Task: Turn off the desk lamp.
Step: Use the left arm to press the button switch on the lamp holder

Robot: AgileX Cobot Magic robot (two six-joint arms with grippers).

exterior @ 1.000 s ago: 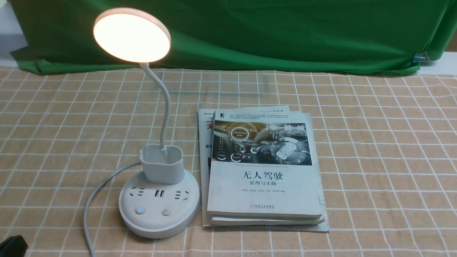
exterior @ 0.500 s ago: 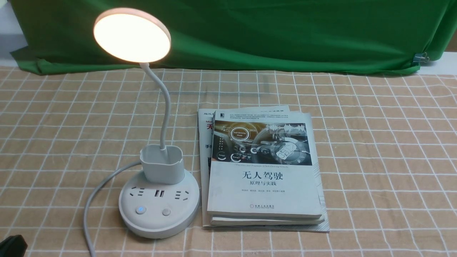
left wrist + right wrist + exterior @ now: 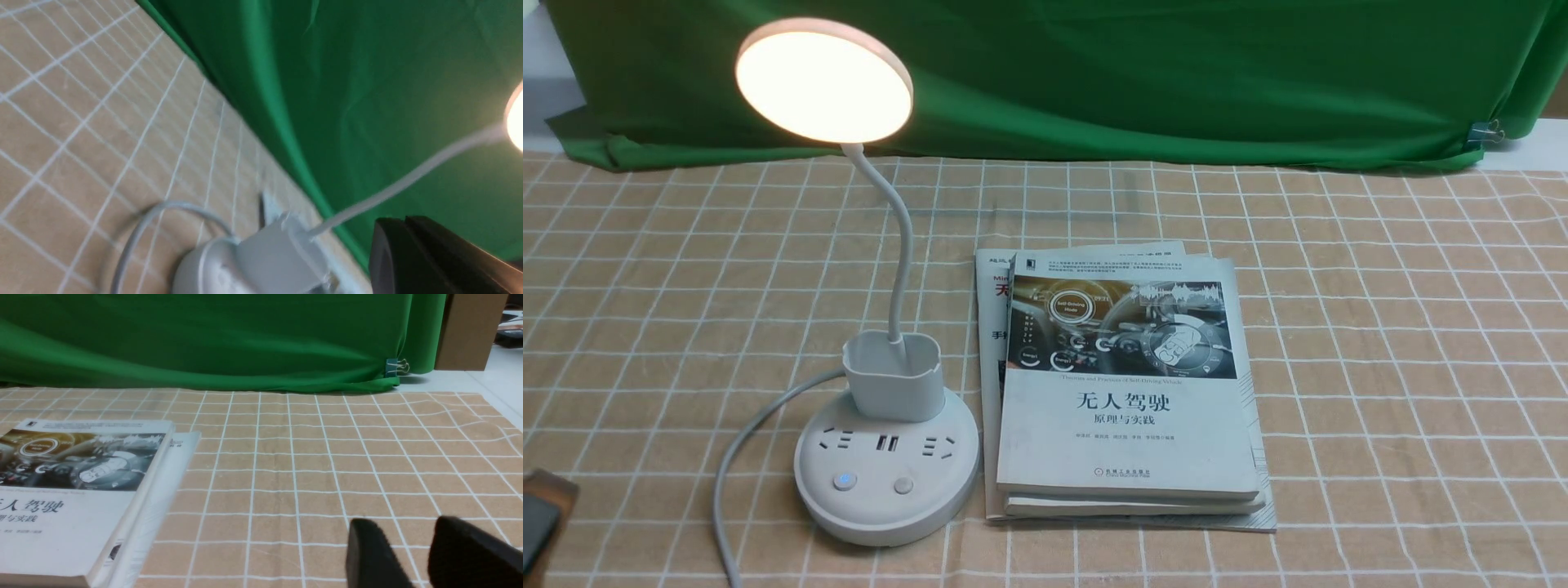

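Note:
The white desk lamp (image 3: 886, 482) stands at the left of the table, its round disc head (image 3: 823, 80) glowing. The base carries sockets, a left button (image 3: 845, 480) lit blue and a plain right button (image 3: 903, 486), with a small cup holder (image 3: 892, 374) behind them. My left gripper (image 3: 539, 523) shows only at the bottom left corner, well left of the base. In the left wrist view it (image 3: 404, 222) is shut and empty, with the lamp's base (image 3: 212, 269) and neck (image 3: 408, 175) ahead. My right gripper (image 3: 404, 523) is open and empty above the cloth.
A stack of books (image 3: 1127, 392) lies just right of the lamp base, and also shows in the right wrist view (image 3: 81, 490). The lamp's grey cord (image 3: 727, 465) curves off to the front left. A green cloth (image 3: 1094, 73) hangs at the back, held by a binder clip (image 3: 1490, 131).
My left gripper has come further into the bottom left corner of the front view and sits higher. The lamp stays lit and nothing else has moved.

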